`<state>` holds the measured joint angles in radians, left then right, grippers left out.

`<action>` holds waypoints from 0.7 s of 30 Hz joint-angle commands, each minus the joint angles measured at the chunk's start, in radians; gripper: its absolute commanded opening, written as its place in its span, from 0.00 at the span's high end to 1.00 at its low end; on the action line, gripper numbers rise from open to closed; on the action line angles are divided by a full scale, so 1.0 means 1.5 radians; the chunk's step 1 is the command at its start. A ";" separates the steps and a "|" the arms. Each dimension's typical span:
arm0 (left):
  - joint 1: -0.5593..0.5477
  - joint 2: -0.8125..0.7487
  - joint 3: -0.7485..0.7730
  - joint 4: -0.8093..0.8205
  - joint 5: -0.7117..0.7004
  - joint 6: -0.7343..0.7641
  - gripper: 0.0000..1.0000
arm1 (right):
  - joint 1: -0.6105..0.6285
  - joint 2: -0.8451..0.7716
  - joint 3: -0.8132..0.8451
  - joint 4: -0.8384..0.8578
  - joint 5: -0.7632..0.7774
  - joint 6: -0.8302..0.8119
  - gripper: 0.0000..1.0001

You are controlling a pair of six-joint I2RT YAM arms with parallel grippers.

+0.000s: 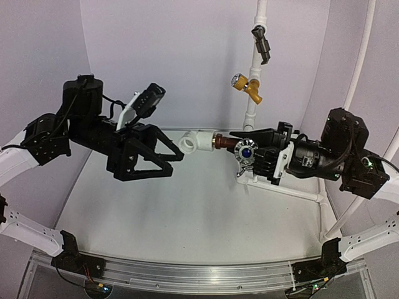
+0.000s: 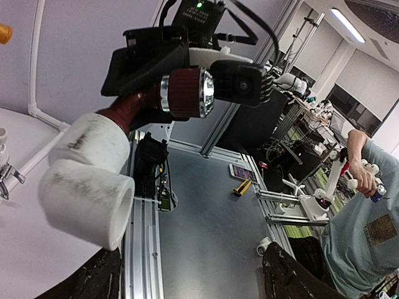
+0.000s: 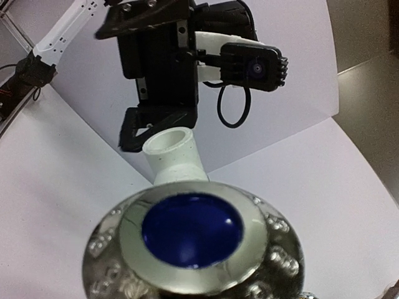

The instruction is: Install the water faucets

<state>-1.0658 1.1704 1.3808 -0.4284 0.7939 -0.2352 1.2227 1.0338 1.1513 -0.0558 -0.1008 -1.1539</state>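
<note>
Two arms meet in mid-air over the far half of the bench [image 1: 187, 212], just right of centre.

Right claw [image 1: 244, 151] is clamped on the faucet [image 1: 229, 144] and holds it level, off the bench, close to the far edge. Stem [image 1: 219, 142] points left, and the knob [image 1: 247, 150] shows its blue centre to the top camera. In the right wrist view that knob fills the lower frame, so the right fingers can't be seen there.

White elbow [image 1: 192, 142] sits on the end of the stem, touching it. Its free opening faces the left arm. How far it is threaded on, can't tell.

Left claw [image 1: 177, 164] is spread wide and holds nothing. Its tips are just beside the elbow, on the near-left side. From above, the upper tip looks to be at the elbow's edge; contact can't be confirmed. In the left wrist view, both fingers [image 2: 84, 280] are low in the frame and well apart, with the elbow ahead of them, not between them.

White pipe [image 1: 250, 112] stands at the far edge, right of centre. It carries a brass valve [image 1: 249, 87] with a dark valve [image 1: 262, 43] above it, both clear of the arms.
</note>
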 commanded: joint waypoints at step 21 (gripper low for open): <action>0.002 0.026 0.045 0.039 -0.005 -0.023 0.21 | 0.006 0.028 0.049 0.037 -0.042 -0.047 1.00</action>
<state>-1.0653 1.2127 1.4537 -0.4095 0.7460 -0.2619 1.2270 1.0747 1.1455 -0.0725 -0.1815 -1.2771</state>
